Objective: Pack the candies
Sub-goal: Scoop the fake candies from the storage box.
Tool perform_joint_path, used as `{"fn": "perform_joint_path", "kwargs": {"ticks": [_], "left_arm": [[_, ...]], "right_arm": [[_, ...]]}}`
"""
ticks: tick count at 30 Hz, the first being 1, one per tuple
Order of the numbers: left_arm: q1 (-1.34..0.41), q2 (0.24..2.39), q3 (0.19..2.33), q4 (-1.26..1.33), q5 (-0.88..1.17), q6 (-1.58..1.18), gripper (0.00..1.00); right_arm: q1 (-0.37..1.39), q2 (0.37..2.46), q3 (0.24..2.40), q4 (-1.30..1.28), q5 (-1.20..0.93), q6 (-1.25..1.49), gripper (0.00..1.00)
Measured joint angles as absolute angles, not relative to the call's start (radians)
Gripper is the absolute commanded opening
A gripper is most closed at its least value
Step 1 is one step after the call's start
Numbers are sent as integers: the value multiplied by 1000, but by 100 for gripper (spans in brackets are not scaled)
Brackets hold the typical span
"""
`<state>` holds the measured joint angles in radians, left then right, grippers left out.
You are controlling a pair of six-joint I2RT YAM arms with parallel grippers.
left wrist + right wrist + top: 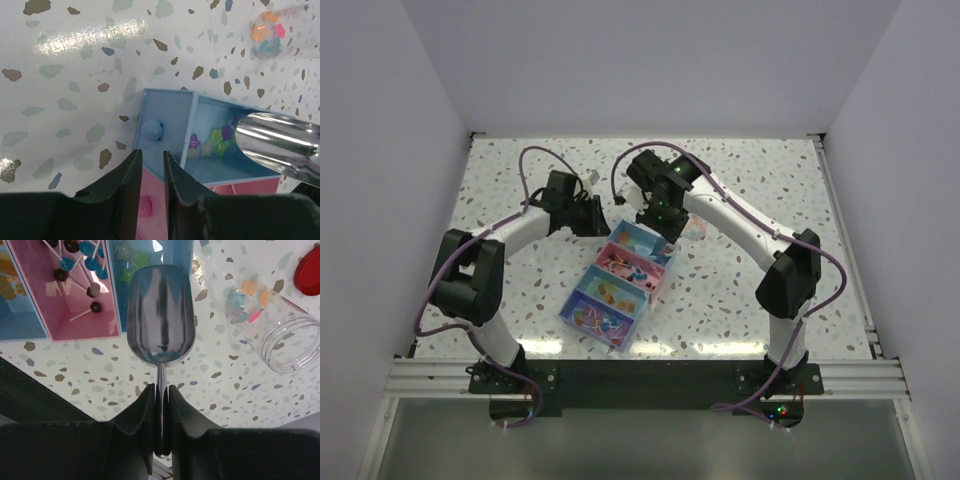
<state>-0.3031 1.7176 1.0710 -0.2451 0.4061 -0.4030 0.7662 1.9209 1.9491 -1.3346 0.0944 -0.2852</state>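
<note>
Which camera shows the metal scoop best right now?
Right wrist view: the scoop shows whole, bowl and handle, clamped in the right gripper. The left wrist view catches only part of its bowl at the right edge. From the top camera it is too small and covered by the right arm to make out.

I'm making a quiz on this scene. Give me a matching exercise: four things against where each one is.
1 scoop
2 jar
3 lollipops
4 lid

A in the pink compartment
B on its side, candies inside
C handle clamped in the right fingers
D red, on the table by the jar

Pairs: 1-C, 2-B, 3-A, 4-D
</note>
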Motion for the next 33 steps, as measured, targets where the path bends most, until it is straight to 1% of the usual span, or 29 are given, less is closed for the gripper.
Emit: {"fn": "perform_joint_path", "kwargs": {"ticks": [13,20,24,33], "left_arm": [[-340,1726,1048,-180,468,-400,29],[-344,1726,1043,-165,483,-400,29],[-352,1726,1043,-162,493,-400,29],[-358,1734,1043,-145,494,-400,29]], "right_arm": [[774,1878,1824,-1335,129,-269,0],[780,1884,1824,-1340,139,-270,0],[782,1926,1831,-1335,139,-270,0],[785,1997,1915,-1405,146,-270,0]]}}
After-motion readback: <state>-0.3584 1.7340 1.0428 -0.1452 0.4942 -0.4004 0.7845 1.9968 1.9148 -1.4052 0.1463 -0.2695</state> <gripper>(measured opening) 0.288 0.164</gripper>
